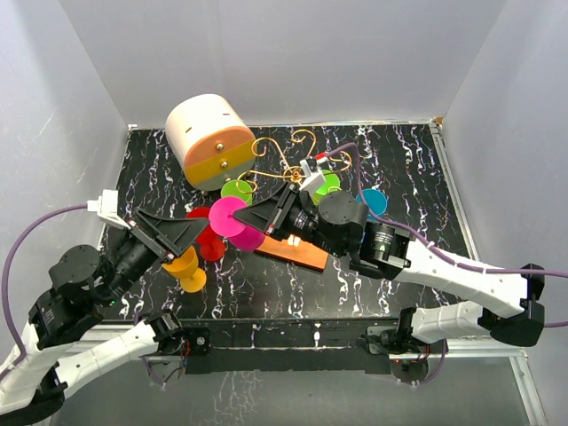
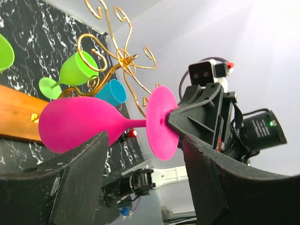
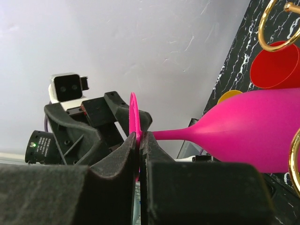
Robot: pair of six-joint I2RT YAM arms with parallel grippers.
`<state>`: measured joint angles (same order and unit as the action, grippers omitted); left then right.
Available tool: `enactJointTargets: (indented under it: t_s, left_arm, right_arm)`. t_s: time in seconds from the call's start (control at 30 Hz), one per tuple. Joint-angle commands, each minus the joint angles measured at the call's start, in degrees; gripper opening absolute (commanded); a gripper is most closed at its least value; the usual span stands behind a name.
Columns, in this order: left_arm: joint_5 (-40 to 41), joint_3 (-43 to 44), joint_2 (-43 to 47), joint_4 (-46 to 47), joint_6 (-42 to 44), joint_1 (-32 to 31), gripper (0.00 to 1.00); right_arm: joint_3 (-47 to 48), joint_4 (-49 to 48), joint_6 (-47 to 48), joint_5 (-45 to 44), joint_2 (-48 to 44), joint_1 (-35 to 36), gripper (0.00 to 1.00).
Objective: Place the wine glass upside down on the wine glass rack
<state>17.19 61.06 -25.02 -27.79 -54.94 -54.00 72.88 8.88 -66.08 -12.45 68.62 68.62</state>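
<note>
The pink wine glass [image 1: 229,216] hangs upside down above the table, left of the rack. My right gripper [image 3: 142,140] is shut on the thin rim of its round foot [image 3: 133,117], and the bowl [image 3: 253,129] points down toward the table. My left gripper [image 2: 145,173] is open. Its fingers [image 2: 79,178] stand on either side of the stem [image 2: 133,123] and foot without touching them. The wine glass rack [image 1: 288,160] is gold scrolled wire [image 2: 124,61] on an orange base [image 1: 297,253]. It carries no glasses.
A cream-and-orange drum box [image 1: 211,142] stands at the back left. A red glass [image 1: 209,235] and a yellow-orange glass [image 1: 186,266] sit under my left gripper. Green glasses [image 1: 237,189] and a blue one [image 1: 373,202] surround the rack. White walls enclose the black marbled table [image 1: 408,177].
</note>
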Motion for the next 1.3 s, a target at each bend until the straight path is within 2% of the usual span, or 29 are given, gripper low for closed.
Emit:
enactJointTargets:
  t_s: [0.0, 0.13, 0.27, 0.47, 0.6, 0.77, 0.8, 0.83, 0.97, 1.03, 1.17, 1.27]
  left_arm:
    - [3.2, 2.2, -2.5, -4.4, -11.8, 0.0, 0.63]
    - [0.8, 0.1, -2.8, -0.1, -12.8, 0.0, 0.6]
    - [-0.7, -0.9, -2.8, 3.0, -14.4, 0.0, 0.44]
    - [-3.0, -6.0, -2.8, 9.1, -18.3, 0.0, 0.28]
    - [-2.1, -6.2, -3.5, 8.4, -18.8, 0.0, 0.13]
    - [0.5, -5.9, -2.5, 8.0, -18.4, 0.0, 0.0]
    - [0.7, -6.0, -2.5, 8.3, -18.4, 0.0, 0.0]
    - [0.7, -6.0, -2.7, 8.6, -18.4, 0.0, 0.0]
    - [0.4, -5.1, -4.9, 8.6, -19.1, 0.0, 0.0]
    - [0.7, -4.5, -5.9, 7.8, -20.3, 0.0, 0.0]
    - [3.6, -4.0, -6.3, 7.6, -22.3, 0.0, 0.0]
    - [5.6, -4.3, -6.5, 8.5, -23.8, 0.0, 0.0]
  right_arm:
    - [0.1, -5.1, 1.3, 1.3, -1.5, 0.1, 0.0]
    - [0.5, -5.6, 1.8, 2.5, -0.6, 0.1, 0.0]
    - [0.4, -5.6, 1.8, 3.0, -0.4, 0.1, 0.0]
    - [0.4, -5.2, 1.8, 5.0, 0.4, 0.1, 0.0]
    - [-0.1, -5.1, 1.5, 5.2, 0.3, 0.1, 0.0]
    - [-1.1, -4.3, 1.4, 3.7, -1.0, 0.1, 0.0]
    - [-1.3, -4.1, 1.3, 3.3, -1.3, 0.2, 0.0]
    - [-1.5, -3.8, 1.3, 2.7, -1.6, 0.1, 0.04]
    - [-1.8, -2.3, 1.7, 0.1, -3.0, 0.1, 0.41]
    - [-2.1, -1.6, 2.2, -1.6, -4.0, 0.1, 0.53]
    - [-2.0, 1.9, 3.8, -6.6, -6.6, 0.1, 0.64]
    - [-1.9, 4.9, 5.0, -10.9, -9.2, 0.1, 0.66]
